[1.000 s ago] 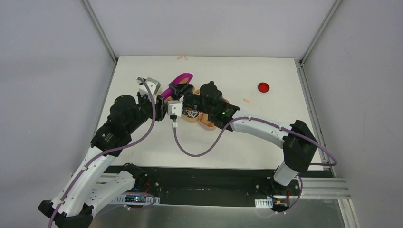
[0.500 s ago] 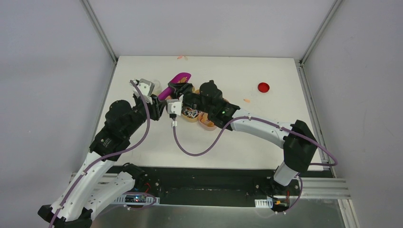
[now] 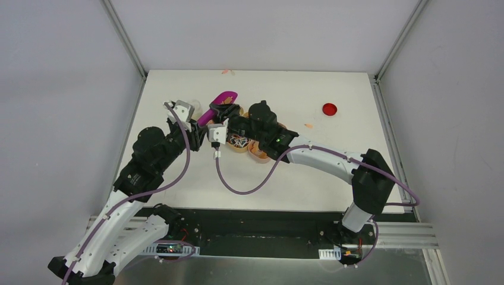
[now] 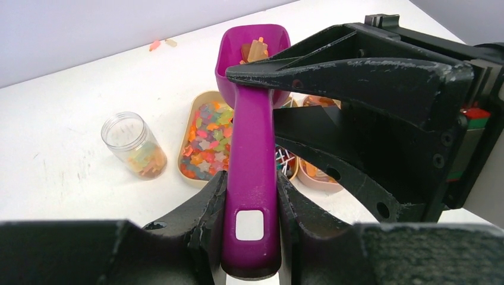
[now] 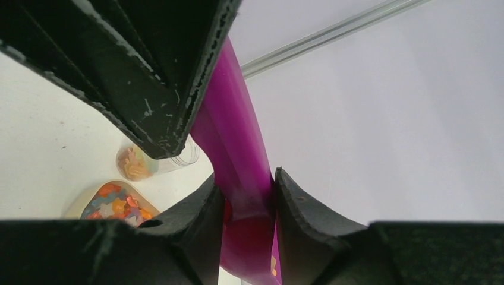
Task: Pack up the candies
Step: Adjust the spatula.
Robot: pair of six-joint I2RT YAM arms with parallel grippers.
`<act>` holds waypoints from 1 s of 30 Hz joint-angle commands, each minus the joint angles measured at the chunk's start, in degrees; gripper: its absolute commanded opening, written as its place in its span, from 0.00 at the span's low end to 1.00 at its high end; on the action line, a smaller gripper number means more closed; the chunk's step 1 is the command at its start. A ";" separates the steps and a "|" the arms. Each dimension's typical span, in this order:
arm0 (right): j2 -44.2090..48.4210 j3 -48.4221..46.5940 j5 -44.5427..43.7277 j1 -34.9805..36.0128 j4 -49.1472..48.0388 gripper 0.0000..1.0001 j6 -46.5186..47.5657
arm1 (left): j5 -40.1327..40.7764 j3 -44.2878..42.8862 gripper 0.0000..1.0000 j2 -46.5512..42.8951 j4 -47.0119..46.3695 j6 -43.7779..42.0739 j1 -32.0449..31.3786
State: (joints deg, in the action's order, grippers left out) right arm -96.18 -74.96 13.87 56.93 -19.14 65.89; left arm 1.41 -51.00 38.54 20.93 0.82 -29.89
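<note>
Left gripper [image 4: 249, 190] is clamping the magenta scoop [image 4: 252, 142] by its handle end; right gripper [image 5: 245, 196] is clamping it at twelve o'clock, near orange gummies [image 4: 253, 51].

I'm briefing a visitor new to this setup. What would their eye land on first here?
The magenta scoop, mid-table, held by the left gripper at its handle end and the right gripper nearer the bowl, with orange gummies in it. Below it lie bright mixed candies in a tan tray, a small clear jar to their left.
</note>
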 commanded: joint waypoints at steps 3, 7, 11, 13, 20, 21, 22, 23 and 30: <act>-0.40 -2.01 0.50 -0.39 -6.06 0.32 -3.28 | 0.50 2.33 0.00 -3.53 -5.93 -3.35 0.09; -0.07 -0.05 0.72 -0.47 -9.64 0.48 -4.96 | 0.89 2.92 0.00 -3.97 -5.90 -3.48 0.09; 0.15 0.67 0.79 -0.56 -10.05 0.55 -5.54 | 0.43 3.34 0.00 -4.18 -6.07 -3.36 0.09; 0.45 1.00 0.98 -0.54 -10.39 0.56 -5.76 | 0.64 3.44 0.00 -4.11 -6.07 -3.35 0.09; 1.74 1.96 2.01 -0.66 -10.23 0.67 -5.90 | 2.76 3.63 0.00 -4.08 -6.07 -3.07 0.09; 1.97 2.12 2.42 -0.64 -9.84 0.69 -5.86 | 3.10 3.55 0.00 -4.09 -6.07 -3.08 0.09; 2.25 2.36 2.87 -0.64 -9.19 0.70 -5.86 | 3.43 3.54 0.00 -4.19 -6.12 -3.05 0.09; 2.53 2.53 3.30 -0.62 -8.56 0.73 -5.81 | 3.73 3.61 0.00 -4.24 -6.12 -3.09 0.09; 5.15 5.60 5.57 -0.66 -7.76 0.99 -6.57 | 4.56 3.48 0.00 -3.66 -6.40 -3.00 0.09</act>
State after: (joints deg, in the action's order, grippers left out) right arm -95.83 -70.67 16.51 56.45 -25.80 60.82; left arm 4.71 -47.35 34.89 17.63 -2.02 -29.89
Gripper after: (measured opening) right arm 0.954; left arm 0.280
